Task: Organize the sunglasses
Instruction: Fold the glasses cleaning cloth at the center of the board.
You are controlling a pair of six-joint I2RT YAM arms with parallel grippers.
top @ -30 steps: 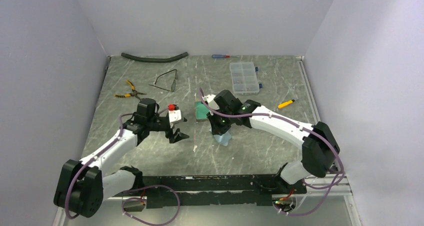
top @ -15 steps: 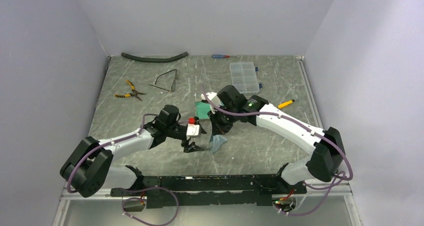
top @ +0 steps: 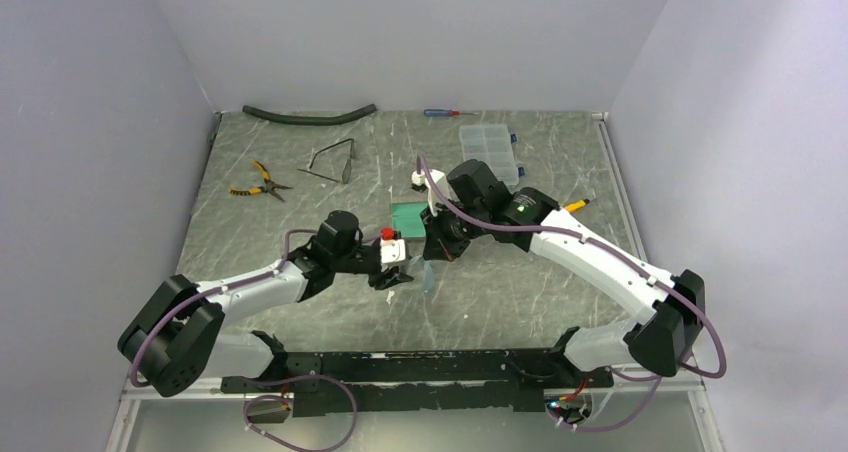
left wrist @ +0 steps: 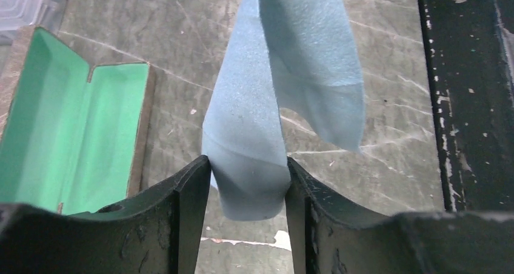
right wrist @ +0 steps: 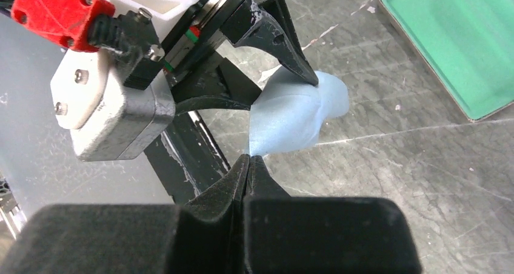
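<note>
Gripping blue cloth (left wrist: 285,74) w/ R | L end effector (left wrist: 246,168) half-closed | R end effector (right wrist: 249,160) clamped

My left gripper (top: 397,278) and right gripper (right wrist: 250,159) crowd each other at the cloth (left wrist: 254,134), with the case (top: 408,215) just behind. The table (top: 300,222) lies open toward the sunglasses (top: 333,162); pliers (top: 258,180) flank them.
</note>
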